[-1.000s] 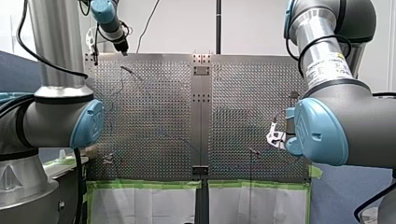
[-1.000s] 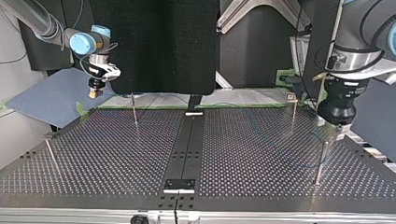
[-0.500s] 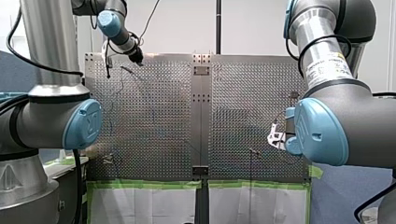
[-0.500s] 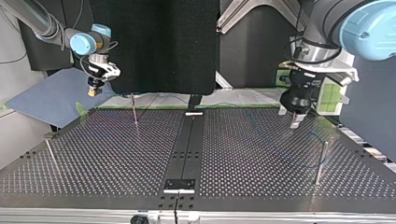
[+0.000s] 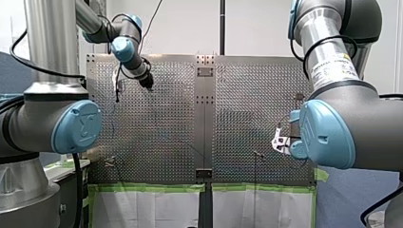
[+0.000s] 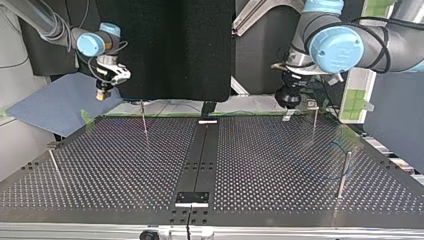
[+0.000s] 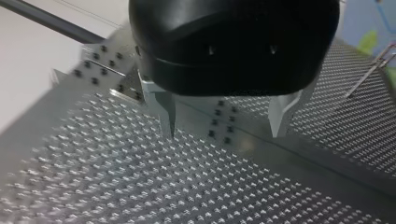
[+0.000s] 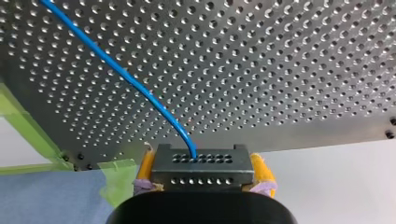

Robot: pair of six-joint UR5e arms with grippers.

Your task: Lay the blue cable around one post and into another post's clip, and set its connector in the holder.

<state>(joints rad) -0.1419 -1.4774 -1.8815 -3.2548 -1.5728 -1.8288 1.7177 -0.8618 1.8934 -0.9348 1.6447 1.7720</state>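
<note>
Perforated surface point(image 6: 115, 165), black centre strip point(image 6: 200, 160) down the middle; all places are given from that strip, top view. The left arm point(image 6: 335, 47) comes in right of the strip. The left hand point(image 7: 223, 130) hovers over the far edge, a little right of the strip. Its metal fingers point(image 7: 167, 116) are spread with nothing between: released. The right hand point(image 6: 102, 95) is well left of the strip, off the surface's far corner, clenched on the connector point(image 8: 201, 165), with yellow pads point(image 8: 145, 165) on both its sides. The clip-topped post point(image 6: 314, 120) stands right of the strip, just beside the left hand. The plain post point(image 6: 343, 172) is further right and nearer the camera. The blue cable point(image 8: 126, 77) leaves the connector's face and runs over the surface. Right of the strip only a faint trace of it shows, too thin to tell whether it touches a post.

Step, as a judgement: routing is barely under way, and with the connector in the right hand, setting it down is not done. The left hand looks to be repositioning. The next move probably calls for a low, exact pinch on the flat slack right of the strip, then leading it round a post while the right hand gives cable.

Versus a second ago: the left arm has swung from over the plain post, far right, in toward the strip and the far edge. The right hand has hardly shifted and its grip is unchanged.
</note>
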